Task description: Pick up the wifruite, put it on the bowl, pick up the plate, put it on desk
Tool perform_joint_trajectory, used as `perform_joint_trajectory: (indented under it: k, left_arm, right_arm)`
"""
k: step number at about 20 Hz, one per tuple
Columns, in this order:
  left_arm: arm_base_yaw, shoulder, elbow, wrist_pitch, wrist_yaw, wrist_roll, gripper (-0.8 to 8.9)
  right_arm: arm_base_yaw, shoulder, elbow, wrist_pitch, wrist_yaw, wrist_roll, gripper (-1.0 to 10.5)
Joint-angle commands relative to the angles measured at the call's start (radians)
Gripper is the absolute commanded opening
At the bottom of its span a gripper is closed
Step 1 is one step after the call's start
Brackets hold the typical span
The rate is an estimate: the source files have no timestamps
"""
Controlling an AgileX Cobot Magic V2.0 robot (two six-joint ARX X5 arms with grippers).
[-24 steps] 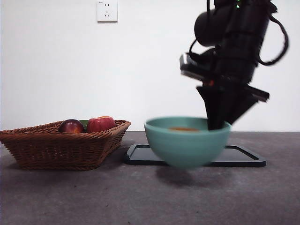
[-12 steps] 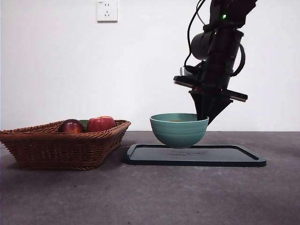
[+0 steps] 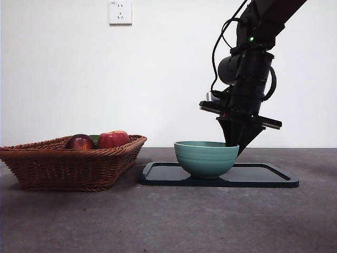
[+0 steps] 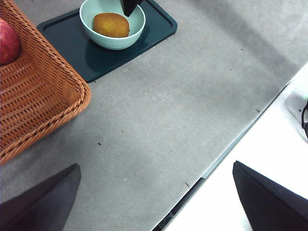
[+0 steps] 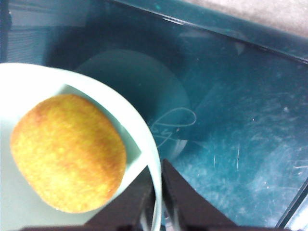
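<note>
Deep teal-green ridged bowl: sits on flat dark teal rectangular tray on mottled grey desk. Rounded brownish-orange matte wifruite: inside bowl. Right gripper: jaws pinched closed on bowl rim, one inside, one outside. Left gripper: jaws spread wide, empty, above bare desk. Woven brown wicker basket: beside tray, holds shiny red apple.

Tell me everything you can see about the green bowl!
The bowl is round, deep and teal-green, with faint ridges around its outside and a smooth, thin rim. It looks like glazed ceramic. It sits upright on the dark tray, beside the wicker basket. Inside lies a brownish-orange fruit. The right pincer pinches the bowl's rim, one jaw inside and one outside.
</note>
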Motion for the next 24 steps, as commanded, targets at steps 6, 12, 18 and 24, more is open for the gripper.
perform_joint_trajectory:
  k: [6, 12, 18, 24]
  left_arm:
    - [-0.005, 0.004, 0.006, 0.010, -0.002, -0.003, 5.00]
    - [-0.005, 0.007, 0.006, 0.022, -0.002, -0.003, 5.00]
    - [-0.005, 0.087, 0.027, 0.128, -0.002, -0.003, 5.00]
    - [-0.005, 0.253, 0.134, 0.166, -0.002, -0.002, 5.00]
  right_arm:
    - [-0.032, 0.018, 0.150, -0.116, 0.086, -0.022, 4.9]
    - [-0.042, -0.158, 0.177, -0.185, 0.127, -0.028, 5.6]
    - [-0.041, -0.520, -0.107, -0.171, 0.179, -0.030, 5.7]
    - [0.020, -0.975, -0.464, -0.084, 0.143, -0.029, 5.7]
